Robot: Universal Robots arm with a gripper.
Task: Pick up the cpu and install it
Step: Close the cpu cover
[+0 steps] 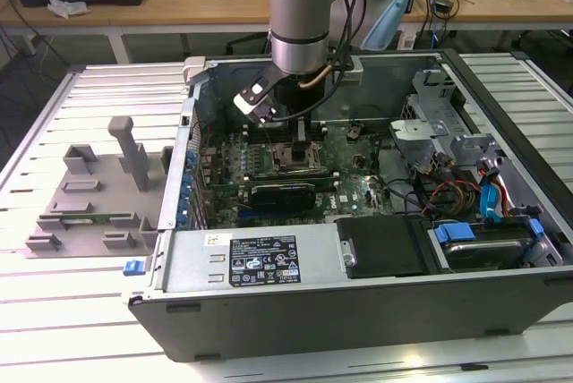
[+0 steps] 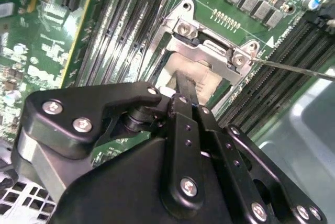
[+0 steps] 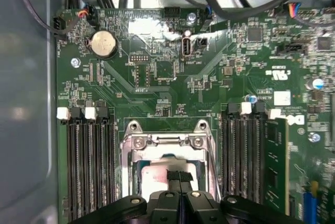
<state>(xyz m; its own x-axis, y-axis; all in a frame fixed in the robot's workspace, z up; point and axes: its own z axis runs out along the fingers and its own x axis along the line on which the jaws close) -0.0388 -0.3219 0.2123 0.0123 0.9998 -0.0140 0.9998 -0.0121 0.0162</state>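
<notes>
Inside, the black gripper [image 3: 179, 176] is hovering over the small flat square cpu [image 3: 152, 174] in its socket.
The open grey metal computer case [image 1: 269, 262] is holding a green motherboard [image 3: 157, 88], and the silver metal socket frame [image 3: 167, 141] on it is enclosing the pale-rimmed cpu, lying flat. The jaws are pressing together with no gap, gripping nothing, tips just above the cpu; whether they are touching it I cannot tell.
</notes>
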